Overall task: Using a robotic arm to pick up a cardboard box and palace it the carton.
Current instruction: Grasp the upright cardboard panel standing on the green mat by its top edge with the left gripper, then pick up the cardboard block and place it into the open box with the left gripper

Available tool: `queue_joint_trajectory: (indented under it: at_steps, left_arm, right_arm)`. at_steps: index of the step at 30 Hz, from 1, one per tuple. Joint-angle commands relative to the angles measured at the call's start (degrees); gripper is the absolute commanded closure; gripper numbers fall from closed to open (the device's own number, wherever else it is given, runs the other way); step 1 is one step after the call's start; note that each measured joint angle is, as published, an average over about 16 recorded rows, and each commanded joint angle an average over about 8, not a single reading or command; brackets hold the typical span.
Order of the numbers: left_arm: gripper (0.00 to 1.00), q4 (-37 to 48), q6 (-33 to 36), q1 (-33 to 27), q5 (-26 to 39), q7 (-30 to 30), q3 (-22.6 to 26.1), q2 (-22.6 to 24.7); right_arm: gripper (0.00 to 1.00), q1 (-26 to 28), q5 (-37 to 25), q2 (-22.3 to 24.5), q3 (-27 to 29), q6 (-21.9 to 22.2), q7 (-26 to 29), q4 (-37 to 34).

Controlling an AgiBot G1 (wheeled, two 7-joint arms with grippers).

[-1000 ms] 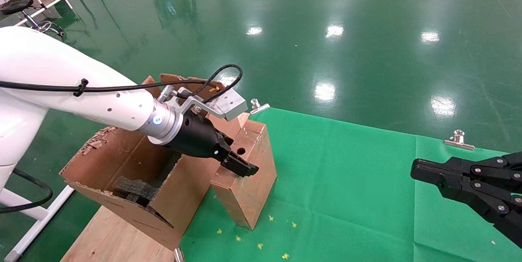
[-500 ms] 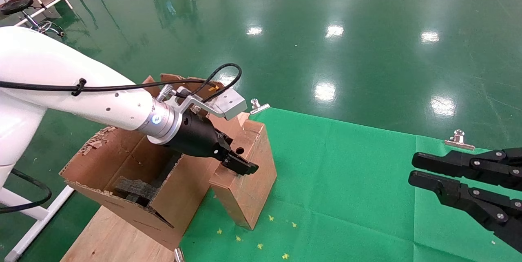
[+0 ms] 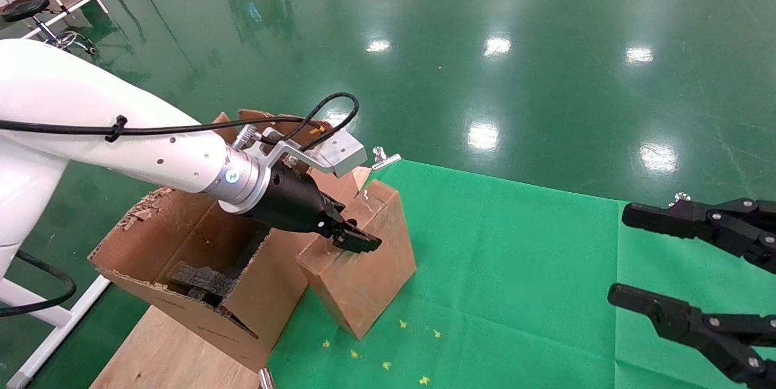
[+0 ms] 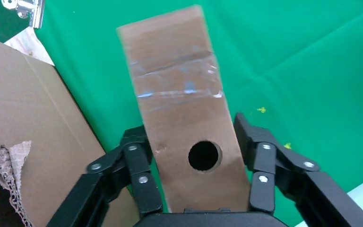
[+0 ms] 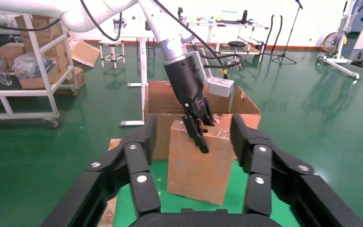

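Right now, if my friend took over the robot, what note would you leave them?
Left tool: closing on the cardboard box, fingers on both sides of its top face near the round hole.
Right tool: open, empty, parked over the green cloth.
Box: tilted, lower end near the cloth, beside the carton.
Done: fingers placed around the box.
Left: finish gripping the box, lift it over the flaps and set it inside the carton.

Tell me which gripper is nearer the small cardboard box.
Left. The left gripper has its jaws closing on the cardboard box at its holed top face; the right gripper hangs open, apart, over the green cloth.
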Motion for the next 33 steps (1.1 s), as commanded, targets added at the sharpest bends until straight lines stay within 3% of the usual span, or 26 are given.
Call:
queue_joint_trajectory:
  at_steps: [1, 9, 16, 26, 33]
  left_arm:
    - [1.0, 0.2, 0.0, 0.0, 0.2, -0.1, 0.1, 0.2]
    - [1.0, 2.7, -0.3, -2.3, -8.9, 8.9, -4.6, -3.5]
    - [1.0, 11.1, 0.6, -8.9, -14.0, 19.0, -9.2, -7.0]
    - [1.0, 34.4, 2.0, -25.4, -8.1, 34.8, -10.6, -10.0]
    - [1.0, 48.8, 0.9, -32.6, -0.1, 45.6, -7.4, -10.4]
  right_arm:
    - [0.0, 0.0, 0.0, 0.0, 0.0, 0.0, 0.0, 0.0]
    - [0.0, 0.0, 0.0, 0.0, 0.0, 0.0, 0.0, 0.0]
    - [0.0, 0.0, 0.0, 0.0, 0.0, 0.0, 0.0, 0.0]
    - [0.0, 0.0, 0.0, 0.0, 0.0, 0.0, 0.0, 0.0]
    - [0.0, 0.0, 0.0, 0.0, 0.0, 0.0, 0.0, 0.0]
